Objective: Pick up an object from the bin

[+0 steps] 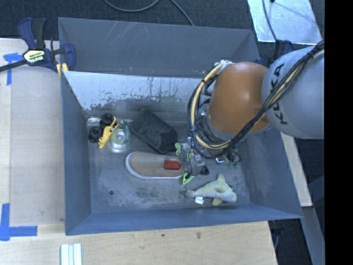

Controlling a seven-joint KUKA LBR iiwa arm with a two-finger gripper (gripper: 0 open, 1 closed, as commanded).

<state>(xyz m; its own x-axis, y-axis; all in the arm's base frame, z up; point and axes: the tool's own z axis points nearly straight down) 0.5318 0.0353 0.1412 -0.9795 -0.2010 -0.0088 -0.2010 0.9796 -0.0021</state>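
At right end of beige oval sole (144,167): tool (186,163), hung beneath orange wrist cover (234,101) and looped cables. Tool state: cannot tell, open or closed not readable from this angle. Small red block (172,164) lying on the sole's right end, just beside the tool; contact between them not confirmed. Directly above the sole, close to its upper edge: black flat item (154,130), set at a slant. Up and left of the sole: yellow-and-black toy (105,130), resting against clear round cup (119,139). Below and right of the sole, near the tool: pale yellow-green soft item (216,191), lying flat, with a small white piece at its left end. Sole itself flat on floor of grey bin (77,164), long axis running left to right.
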